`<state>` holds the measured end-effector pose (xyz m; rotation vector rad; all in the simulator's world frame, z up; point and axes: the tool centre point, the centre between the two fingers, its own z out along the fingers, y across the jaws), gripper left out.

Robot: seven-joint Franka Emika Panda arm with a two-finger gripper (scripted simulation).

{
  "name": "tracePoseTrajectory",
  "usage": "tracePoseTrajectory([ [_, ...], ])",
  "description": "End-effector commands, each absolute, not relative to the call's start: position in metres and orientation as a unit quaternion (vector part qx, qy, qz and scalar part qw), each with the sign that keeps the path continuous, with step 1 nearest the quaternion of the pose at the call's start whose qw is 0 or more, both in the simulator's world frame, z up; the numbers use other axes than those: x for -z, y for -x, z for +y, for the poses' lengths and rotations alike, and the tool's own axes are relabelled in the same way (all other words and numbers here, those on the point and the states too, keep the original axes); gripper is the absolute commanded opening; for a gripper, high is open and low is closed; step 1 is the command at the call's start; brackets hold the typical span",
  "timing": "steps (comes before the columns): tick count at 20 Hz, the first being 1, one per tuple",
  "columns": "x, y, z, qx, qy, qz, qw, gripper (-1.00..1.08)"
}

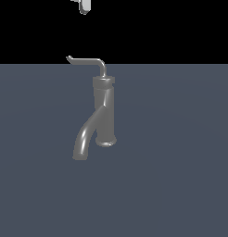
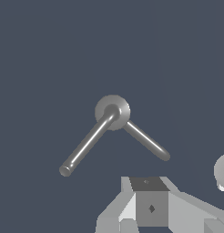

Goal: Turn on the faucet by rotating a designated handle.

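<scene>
The hand (image 1: 84, 5) hangs high above the faucet (image 1: 104, 111), barely in the exterior view at 12 o'clock; whether it is spread I cannot tell. The handle (image 1: 88, 60) points toward 9 o'clock from the faucet's top, untouched.

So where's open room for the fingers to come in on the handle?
Open space lies all around the handle, above it and past its upturned tip toward the exterior view's left. It is crowded only near the bend, over the faucet collar. The gripper hangs apart above.
</scene>
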<state>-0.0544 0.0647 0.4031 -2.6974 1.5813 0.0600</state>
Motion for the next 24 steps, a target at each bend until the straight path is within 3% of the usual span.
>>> tracePoseTrajectory([
  [1, -0.396, 0.045, 0.069, -0.019, 0.846, 0.532, 0.007, -1.00],
  [24, -0.318, -0.032, 0.106, -0.005, 0.679, 0.734, 0.001, -1.00],
])
